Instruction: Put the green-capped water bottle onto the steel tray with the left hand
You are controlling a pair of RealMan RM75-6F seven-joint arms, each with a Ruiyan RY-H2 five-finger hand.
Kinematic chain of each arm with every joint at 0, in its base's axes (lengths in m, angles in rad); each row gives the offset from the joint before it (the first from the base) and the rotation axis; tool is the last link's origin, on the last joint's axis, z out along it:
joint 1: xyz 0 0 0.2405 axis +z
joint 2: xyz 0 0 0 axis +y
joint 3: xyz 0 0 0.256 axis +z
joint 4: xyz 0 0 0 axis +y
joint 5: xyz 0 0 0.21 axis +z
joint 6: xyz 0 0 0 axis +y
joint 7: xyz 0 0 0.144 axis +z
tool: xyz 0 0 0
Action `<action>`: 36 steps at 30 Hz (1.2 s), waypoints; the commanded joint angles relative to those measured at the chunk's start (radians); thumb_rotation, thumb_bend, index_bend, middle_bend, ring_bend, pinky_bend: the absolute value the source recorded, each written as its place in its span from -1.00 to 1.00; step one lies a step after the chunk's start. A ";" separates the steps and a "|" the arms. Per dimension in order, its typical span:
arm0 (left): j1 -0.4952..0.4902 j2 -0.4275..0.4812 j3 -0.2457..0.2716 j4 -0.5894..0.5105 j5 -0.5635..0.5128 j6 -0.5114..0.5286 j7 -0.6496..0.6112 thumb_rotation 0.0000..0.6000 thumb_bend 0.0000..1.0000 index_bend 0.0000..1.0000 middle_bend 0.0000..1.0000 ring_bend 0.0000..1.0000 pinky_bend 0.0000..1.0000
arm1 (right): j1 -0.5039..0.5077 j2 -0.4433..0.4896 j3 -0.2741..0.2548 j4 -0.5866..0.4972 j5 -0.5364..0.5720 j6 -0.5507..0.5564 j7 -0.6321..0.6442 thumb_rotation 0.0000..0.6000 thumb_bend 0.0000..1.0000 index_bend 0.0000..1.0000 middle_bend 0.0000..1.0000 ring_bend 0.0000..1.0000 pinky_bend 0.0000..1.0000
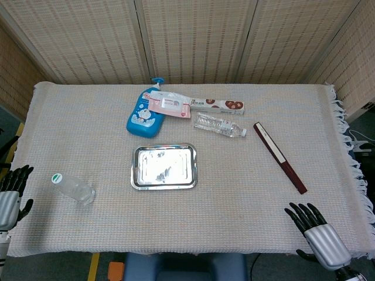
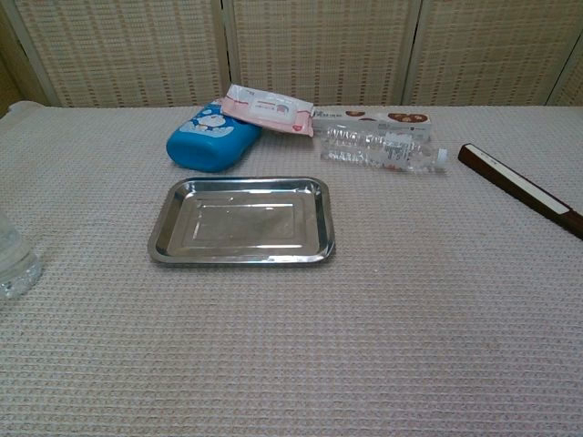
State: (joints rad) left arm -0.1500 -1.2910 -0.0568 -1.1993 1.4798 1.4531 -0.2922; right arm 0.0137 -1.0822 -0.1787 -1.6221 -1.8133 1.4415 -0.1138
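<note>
My left hand (image 1: 10, 196) and right hand (image 1: 319, 234) rest open-fingered and empty at the table edge, the bottle (image 1: 74, 188) standing left of the tray (image 1: 163, 167).

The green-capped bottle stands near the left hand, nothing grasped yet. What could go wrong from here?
1. The green-capped bottle stands upright near the table's left edge; a nudge from the left hand might knock it over.
2. A second clear bottle, white-capped, lies behind the steel tray; it could be mistaken for the target.
3. The tray is shallow, so a bottle laid on its side might roll over the rim.
</note>
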 commanded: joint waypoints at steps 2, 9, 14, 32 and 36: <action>-0.023 0.092 0.053 -0.098 0.043 -0.103 -0.259 1.00 -0.43 -1.00 -1.00 -1.00 -1.00 | 0.003 0.000 -0.001 0.000 0.000 -0.005 0.001 1.00 -0.97 -1.00 -1.00 -1.00 -1.00; -0.073 0.139 0.112 -0.104 0.149 -0.159 -0.815 1.00 -0.44 -1.00 -1.00 -1.00 -1.00 | 0.008 -0.002 0.004 0.004 0.005 -0.007 0.009 1.00 -0.97 -1.00 -1.00 -1.00 -1.00; -0.114 0.081 0.133 -0.064 0.195 -0.180 -0.968 1.00 -0.45 -1.00 -1.00 -1.00 -1.00 | 0.015 -0.003 0.001 0.007 0.005 -0.020 0.021 1.00 -0.97 -1.00 -1.00 -1.00 -1.00; -0.162 -0.114 0.081 0.032 0.115 -0.219 -0.879 1.00 -0.44 -1.00 -1.00 -1.00 -1.00 | 0.021 0.002 -0.011 0.010 -0.006 -0.024 0.040 1.00 -0.97 -1.00 -1.00 -1.00 -1.00; -0.164 -0.137 0.068 0.058 0.099 -0.209 -0.872 1.00 -0.44 -1.00 -1.00 -1.00 -1.00 | 0.022 0.006 -0.010 0.007 0.001 -0.027 0.043 1.00 -0.97 -1.00 -1.00 -1.00 -1.00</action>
State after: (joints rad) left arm -0.3118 -1.4222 0.0159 -1.1464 1.5843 1.2406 -1.1678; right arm 0.0357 -1.0768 -0.1885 -1.6152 -1.8131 1.4150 -0.0712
